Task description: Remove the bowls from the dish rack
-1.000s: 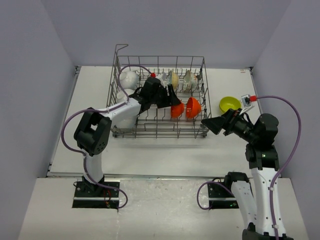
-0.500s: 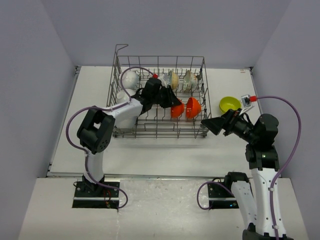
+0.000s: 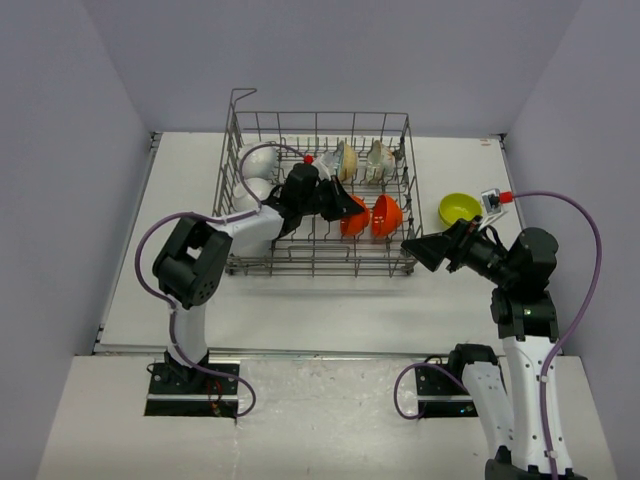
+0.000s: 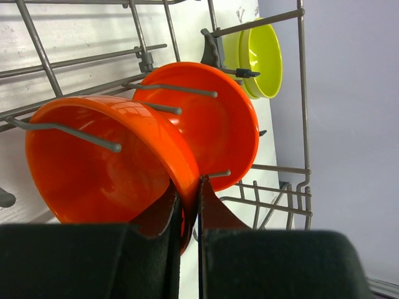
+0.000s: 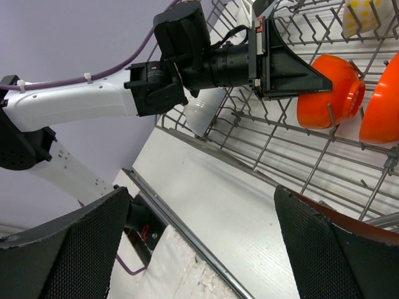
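Left claw (image 4: 189, 190) has now clamped the orange bowl (image 4: 93, 168); right claw (image 5: 199, 246) gapes.

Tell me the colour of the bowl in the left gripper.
The bowl is orange; the left wrist view shows it best.

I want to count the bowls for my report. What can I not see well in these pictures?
Top view: the left arm partly hides the white bowls in the dish rack, so their number is unclear.
Left wrist view: the left gripper, shut on the near orange bowl, covers its lower rim.
Right wrist view: the right edge cuts off the second orange bowl, and the top edge cuts off a patterned bowl.
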You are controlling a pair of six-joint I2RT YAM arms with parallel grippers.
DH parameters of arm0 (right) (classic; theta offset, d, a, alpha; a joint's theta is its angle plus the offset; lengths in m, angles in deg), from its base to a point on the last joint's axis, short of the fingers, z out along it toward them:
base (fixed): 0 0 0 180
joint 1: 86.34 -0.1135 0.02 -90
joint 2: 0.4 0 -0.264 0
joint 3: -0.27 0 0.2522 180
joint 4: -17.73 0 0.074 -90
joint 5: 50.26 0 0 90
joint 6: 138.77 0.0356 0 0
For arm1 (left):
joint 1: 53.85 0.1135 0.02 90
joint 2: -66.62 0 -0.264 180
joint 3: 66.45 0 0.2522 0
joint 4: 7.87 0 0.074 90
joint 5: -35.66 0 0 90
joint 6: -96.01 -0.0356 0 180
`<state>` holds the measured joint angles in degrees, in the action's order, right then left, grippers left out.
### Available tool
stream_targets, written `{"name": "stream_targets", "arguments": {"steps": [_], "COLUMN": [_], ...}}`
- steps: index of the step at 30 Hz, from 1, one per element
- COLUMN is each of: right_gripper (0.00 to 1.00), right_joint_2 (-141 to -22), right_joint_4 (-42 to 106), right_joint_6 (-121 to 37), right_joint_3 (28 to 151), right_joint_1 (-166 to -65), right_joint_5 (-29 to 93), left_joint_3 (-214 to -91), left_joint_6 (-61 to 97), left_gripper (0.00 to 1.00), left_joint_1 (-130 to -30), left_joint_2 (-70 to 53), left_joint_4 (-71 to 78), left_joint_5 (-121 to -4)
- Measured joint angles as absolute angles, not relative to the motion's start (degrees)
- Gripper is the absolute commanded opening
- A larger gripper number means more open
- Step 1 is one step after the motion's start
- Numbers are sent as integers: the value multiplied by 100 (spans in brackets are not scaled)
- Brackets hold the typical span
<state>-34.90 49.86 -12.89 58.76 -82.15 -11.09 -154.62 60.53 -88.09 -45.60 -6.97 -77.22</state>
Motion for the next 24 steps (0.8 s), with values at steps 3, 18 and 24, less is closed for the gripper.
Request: {"name": "stream_targets", "arguments": {"steps": [3,18,24], "right_gripper": [98,98,98], "right_joint_2": [-3490,-3496,-3523], "right_joint_4": [4986,4986,4989], "right_joint_6": [-1280,-1278,-1285], "right_joint_3": [5876,5876,5876], "right_joint_1": [-8217,-8217,-8215], "right_joint_5": [-1124,-1141,-1141], "left_joint_3": [-15333,-14515,-14297], "left_joint_6": [6114,6814,7443], "left_gripper": [0,0,0], "left_joint_1": [-8793,-8608,-8509], "left_joint_2": [-4521,-4324,-4403], "left_joint_4": [-911,-2159,-2882], "left_joint_5": [-7759,-8139,-8268]}}
